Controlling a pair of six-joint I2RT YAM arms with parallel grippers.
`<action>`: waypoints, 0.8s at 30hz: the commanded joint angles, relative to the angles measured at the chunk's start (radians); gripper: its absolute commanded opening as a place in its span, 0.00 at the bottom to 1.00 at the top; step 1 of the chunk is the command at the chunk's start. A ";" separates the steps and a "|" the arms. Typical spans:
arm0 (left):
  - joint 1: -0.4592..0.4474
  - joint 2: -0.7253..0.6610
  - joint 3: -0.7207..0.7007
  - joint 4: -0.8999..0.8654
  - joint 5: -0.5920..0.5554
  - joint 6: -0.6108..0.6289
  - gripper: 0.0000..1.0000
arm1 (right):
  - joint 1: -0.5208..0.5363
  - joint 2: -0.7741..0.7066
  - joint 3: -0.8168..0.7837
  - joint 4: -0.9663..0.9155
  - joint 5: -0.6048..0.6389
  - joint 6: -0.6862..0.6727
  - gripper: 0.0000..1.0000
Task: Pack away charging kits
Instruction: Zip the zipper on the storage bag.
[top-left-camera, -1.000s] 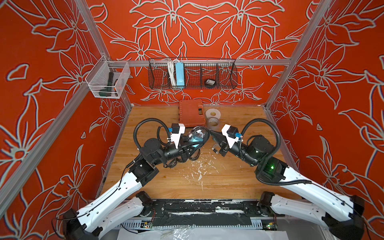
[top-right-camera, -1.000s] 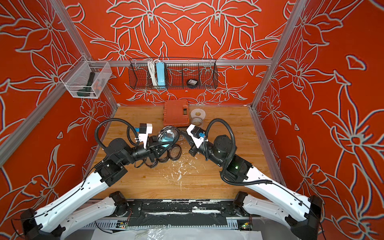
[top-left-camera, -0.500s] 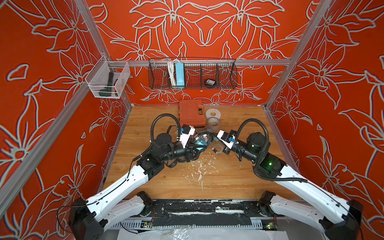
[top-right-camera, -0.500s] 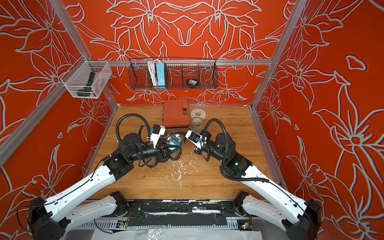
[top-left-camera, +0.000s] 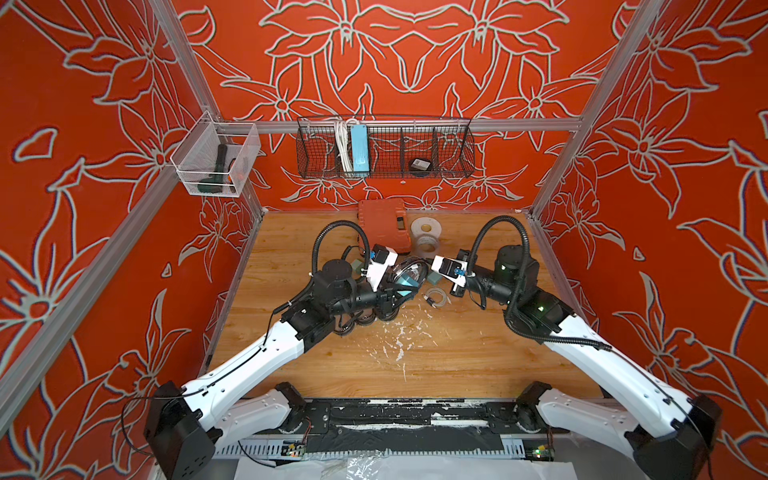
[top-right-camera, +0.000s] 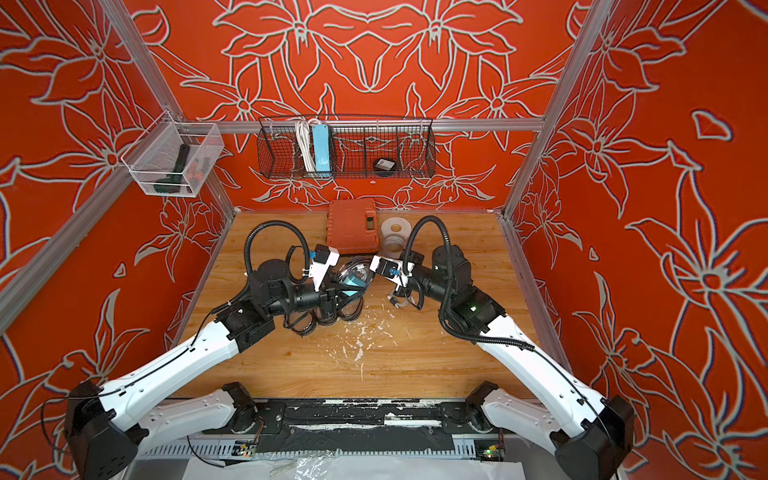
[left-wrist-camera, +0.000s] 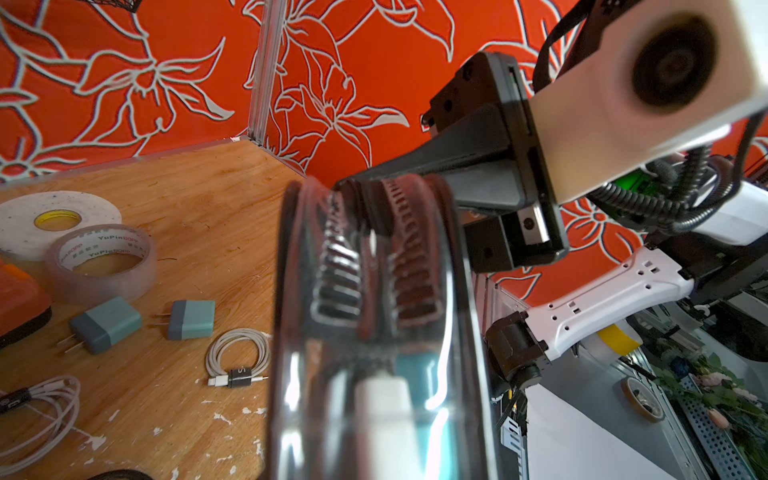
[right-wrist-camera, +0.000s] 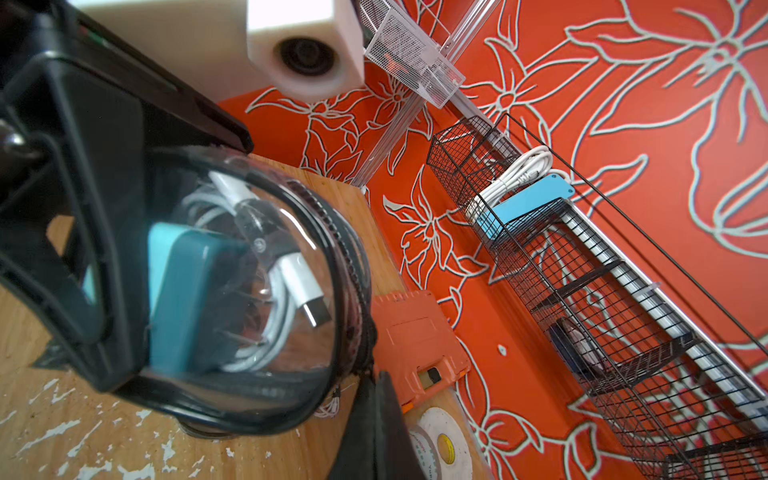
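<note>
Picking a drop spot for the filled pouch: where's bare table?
Widest: the front strip of table between left arm, right arm and base rail. Also the back corner left of the orange case. Crowded: centre, around pouch, plugs, cable.

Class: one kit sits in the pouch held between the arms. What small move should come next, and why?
Probably: the right gripper draws the zip shut along its track. The left gripper clamps the pouch, a teal plug and white cable already lie inside, the zip's two tooth rows stand apart, and the right fingers are shut at the zip.
</note>
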 joint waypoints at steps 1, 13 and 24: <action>-0.035 0.022 0.013 -0.095 0.083 0.044 0.00 | -0.019 -0.014 0.008 0.058 0.004 -0.156 0.00; -0.082 0.070 0.038 -0.163 -0.034 0.082 0.00 | -0.020 0.008 0.078 -0.028 0.027 -0.297 0.00; -0.085 0.010 -0.006 -0.116 -0.002 0.080 0.00 | -0.136 0.023 0.134 0.011 -0.057 -0.204 0.00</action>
